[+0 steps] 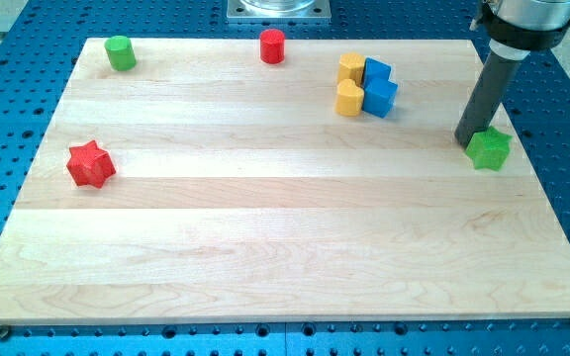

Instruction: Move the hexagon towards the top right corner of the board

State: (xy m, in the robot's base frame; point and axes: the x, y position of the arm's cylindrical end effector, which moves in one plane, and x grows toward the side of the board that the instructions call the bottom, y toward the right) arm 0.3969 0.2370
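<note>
My tip [464, 141] rests on the board near the view's right edge, touching the left side of a green star-like block [490, 149]. Two yellow blocks sit at the upper middle right: the upper one [351, 67] looks hexagonal, and the lower one [349, 98] is rounder. I cannot tell their shapes for sure. Two blue blocks touch them on the right, one a cube [381, 96] and one behind it [377, 70]. The cluster lies to the left of my tip, apart from it.
A red star [91, 163] lies at the view's left. A green cylinder [120, 52] stands at the top left and a red cylinder [272, 45] at the top middle. The wooden board [265, 247] sits on a blue perforated table.
</note>
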